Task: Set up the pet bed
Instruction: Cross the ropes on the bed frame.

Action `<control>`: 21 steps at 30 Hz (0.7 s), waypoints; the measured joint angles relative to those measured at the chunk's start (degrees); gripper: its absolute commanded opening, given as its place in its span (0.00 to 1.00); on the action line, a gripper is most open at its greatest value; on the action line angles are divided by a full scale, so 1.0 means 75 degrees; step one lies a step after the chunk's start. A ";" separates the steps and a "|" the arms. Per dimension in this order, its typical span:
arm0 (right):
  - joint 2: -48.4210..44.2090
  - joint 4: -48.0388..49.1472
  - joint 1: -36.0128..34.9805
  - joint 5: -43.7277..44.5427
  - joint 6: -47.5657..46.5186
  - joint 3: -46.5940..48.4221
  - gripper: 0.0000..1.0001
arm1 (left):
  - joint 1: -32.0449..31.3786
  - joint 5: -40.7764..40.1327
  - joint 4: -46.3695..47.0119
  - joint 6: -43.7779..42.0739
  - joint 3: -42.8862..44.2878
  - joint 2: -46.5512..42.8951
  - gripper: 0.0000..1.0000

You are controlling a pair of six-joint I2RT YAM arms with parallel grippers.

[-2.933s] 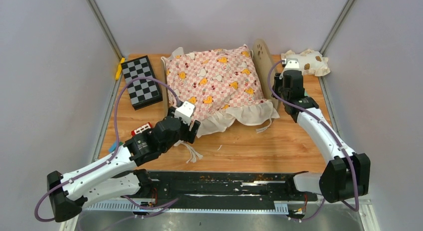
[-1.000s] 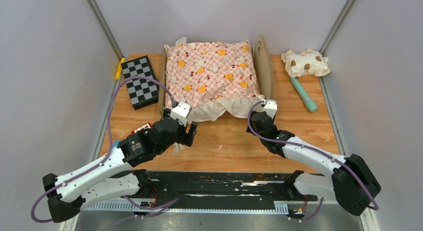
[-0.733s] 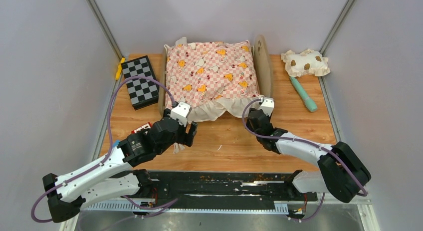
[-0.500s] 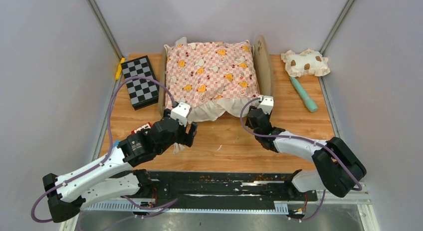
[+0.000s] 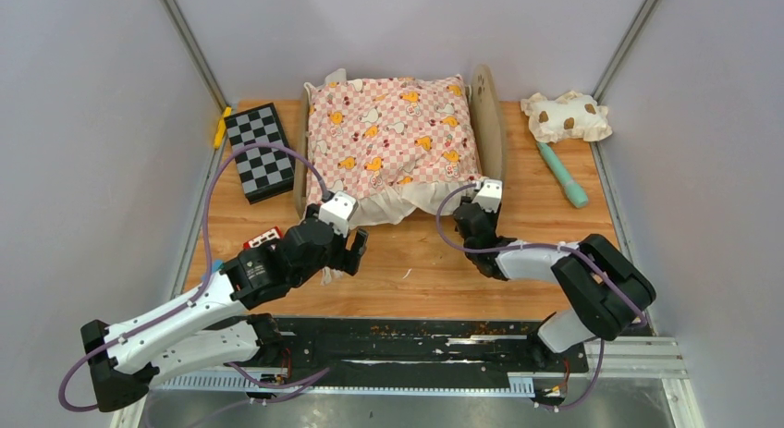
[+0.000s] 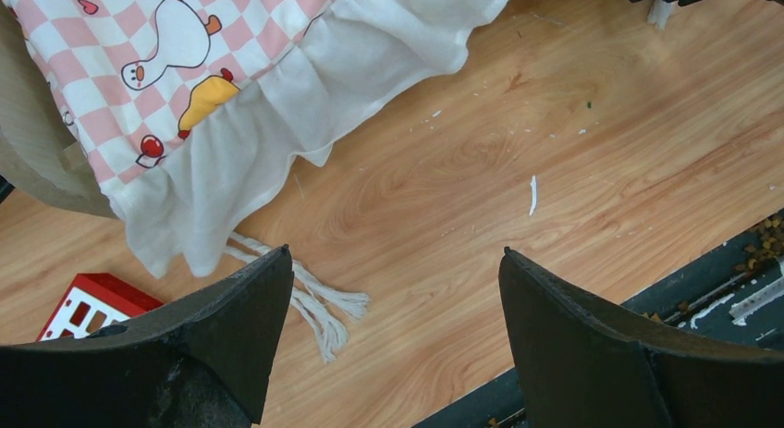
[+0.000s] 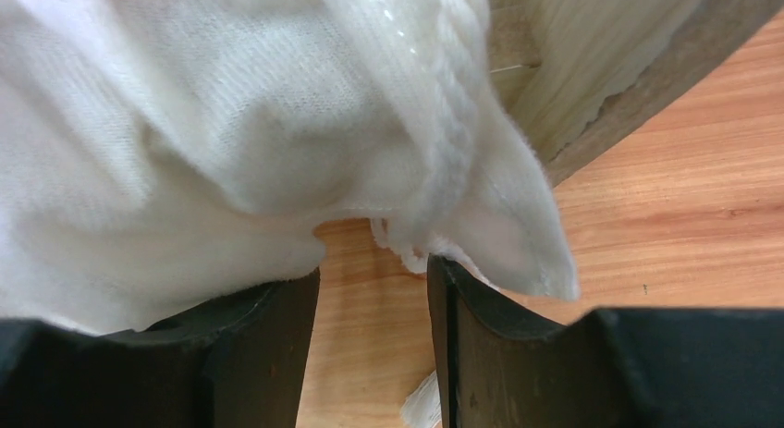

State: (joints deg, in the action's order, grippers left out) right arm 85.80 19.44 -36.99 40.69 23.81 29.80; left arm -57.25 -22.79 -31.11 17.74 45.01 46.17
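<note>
The pet bed is a light-wood frame at the back middle, its paw-print headboard on the right. A pink checkered cushion lies over it and hides its base. My right gripper is at the cushion's front right corner. In the right wrist view its jaws stand a little apart over bare wood, and the white ruffle drapes over the fingertips, beside the bed's wooden frame. My left gripper hovers wide open in front of the cushion's front left corner, holding nothing.
A checkered black box and a yellow piece lie at the back left. A cream brown-spotted pillow and a teal stick are at the back right. A red-and-white item and a white cord lie near my left gripper.
My right gripper came from the back right to the cushion's front right corner, crept left, and its jaws widened. The cushion now lies squared on the frame. The left arm stayed put.
</note>
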 measured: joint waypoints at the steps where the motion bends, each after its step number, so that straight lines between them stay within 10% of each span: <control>1: 0.0070 0.0061 0.0003 0.0058 -0.0020 0.0000 0.47 | 0.0000 0.0000 0.0000 0.0000 -0.0023 0.0000 0.89; 10: 0.0799 0.0714 0.0090 0.0388 -0.0277 0.0000 0.46 | 0.0000 0.0020 0.0003 -0.0003 -0.0047 0.0006 0.89; 21: 0.1148 0.1224 0.0254 0.0498 -0.0621 0.0000 0.03 | 0.0000 0.0020 0.0009 -0.0020 -0.0047 0.0111 0.89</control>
State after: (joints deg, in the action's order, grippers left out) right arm 94.41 28.62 -35.09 44.42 19.16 29.80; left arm -57.25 -22.63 -31.05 17.58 44.66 47.00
